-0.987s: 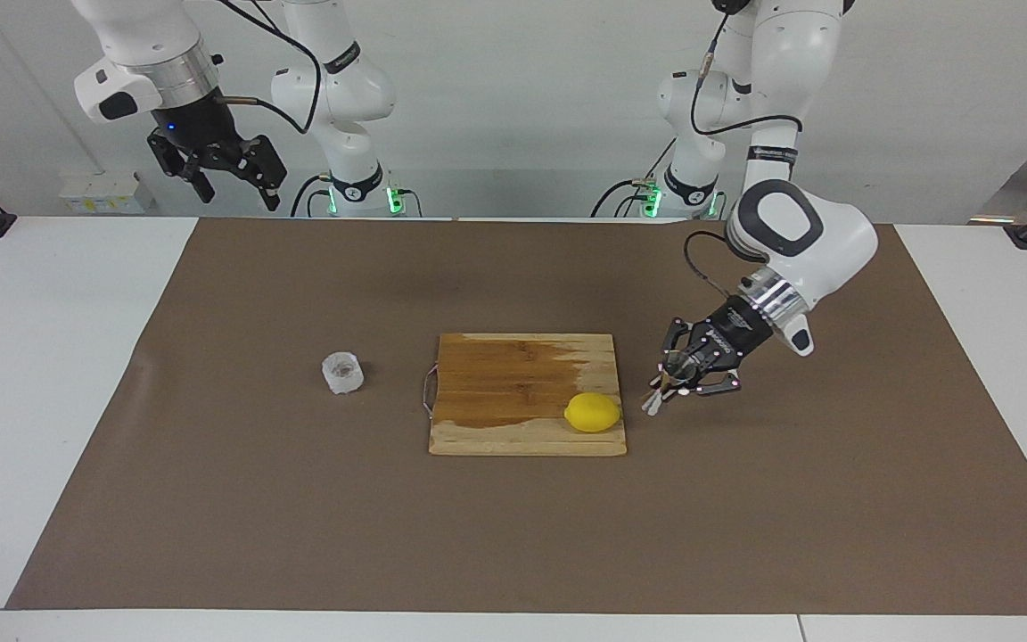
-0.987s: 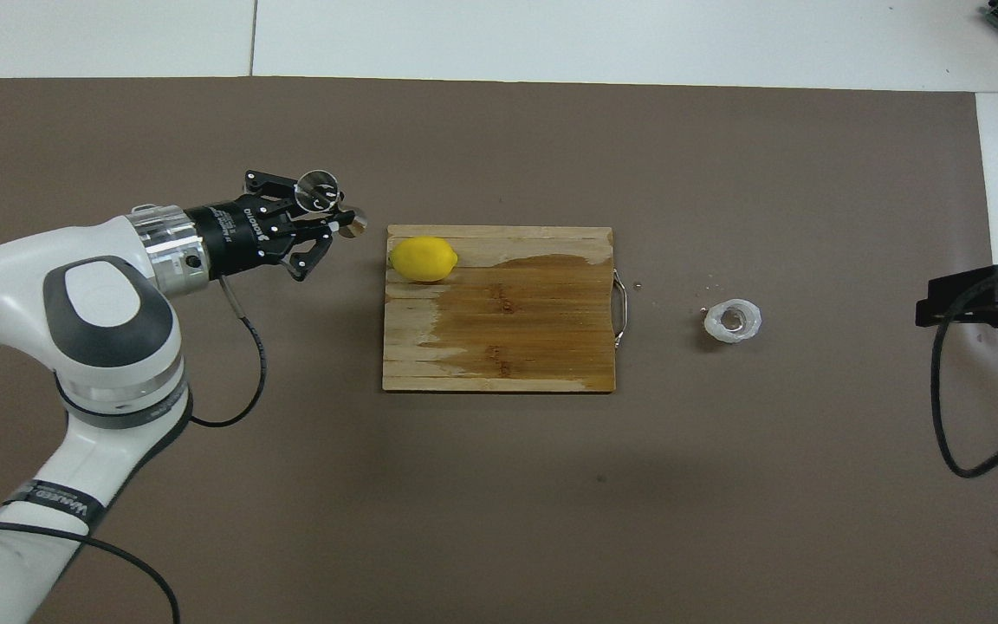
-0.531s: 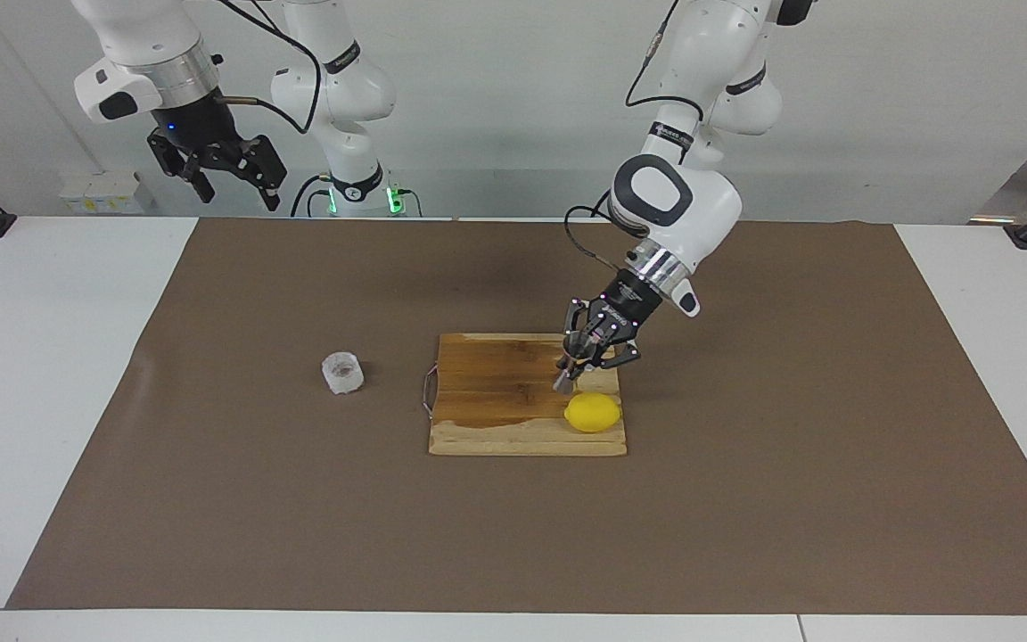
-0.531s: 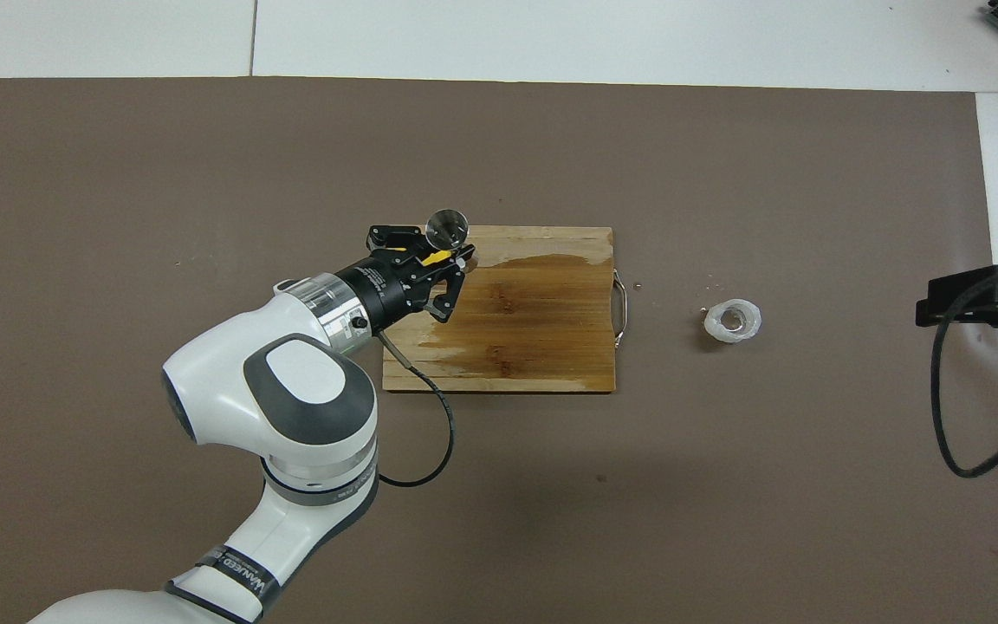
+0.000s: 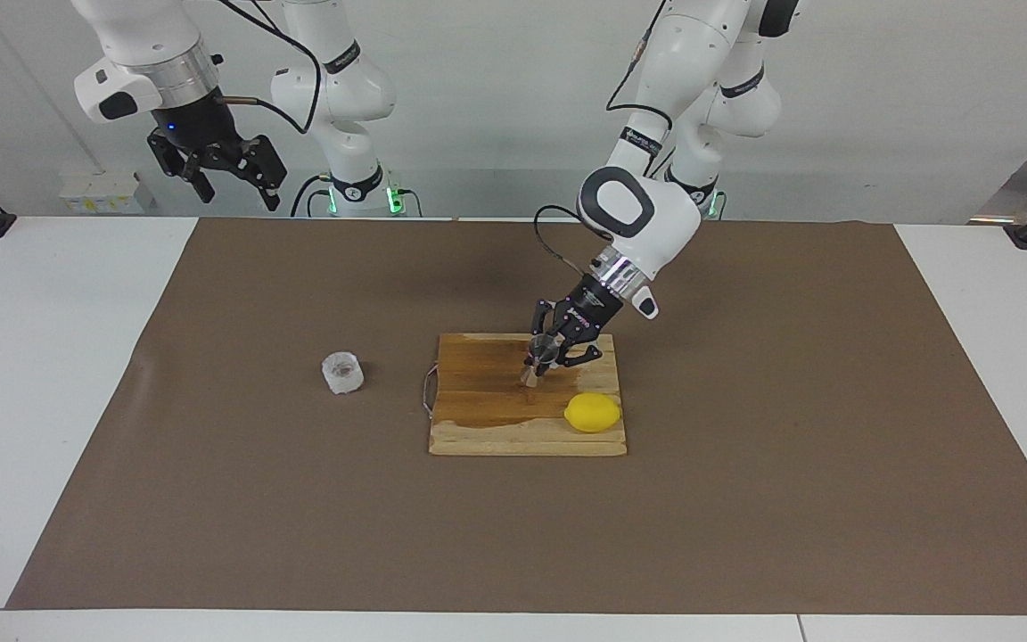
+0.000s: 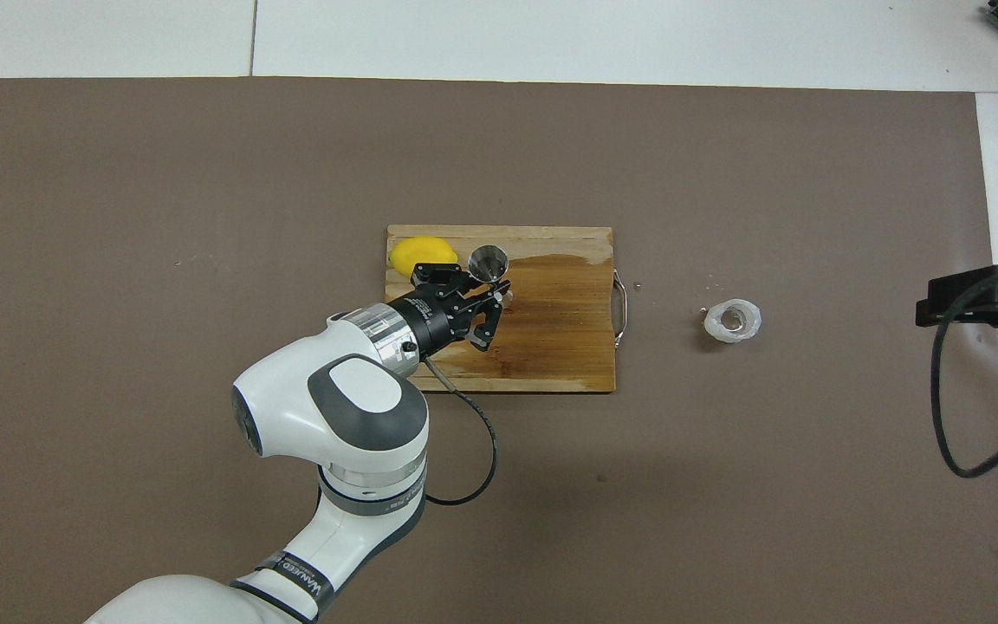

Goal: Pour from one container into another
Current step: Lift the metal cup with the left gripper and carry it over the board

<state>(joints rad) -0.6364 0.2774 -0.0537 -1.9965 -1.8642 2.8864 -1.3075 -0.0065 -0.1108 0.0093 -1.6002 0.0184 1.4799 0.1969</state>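
My left gripper (image 5: 542, 359) (image 6: 492, 282) is shut on the shiny steel jigger (image 5: 537, 358) (image 6: 489, 263) and holds it just above the wooden cutting board (image 5: 487, 406) (image 6: 551, 329), mouth up. The short translucent whitish cup (image 5: 341, 373) (image 6: 733, 321) stands on the brown mat beside the board, toward the right arm's end of the table. My right gripper (image 5: 228, 174) (image 6: 975, 303) waits raised over the table's edge at its own end, well away from the cup.
A yellow lemon (image 5: 592, 412) (image 6: 419, 252) lies on the board's corner farthest from the robots, toward the left arm's end. The board has a wire handle (image 6: 621, 308) facing the cup and a dark wet patch. The brown mat (image 5: 513, 535) covers the table.
My left arm has carried the jigger from beside the board, past the lemon, to over the board's middle, toward the cup. The right arm and the cup have not moved.
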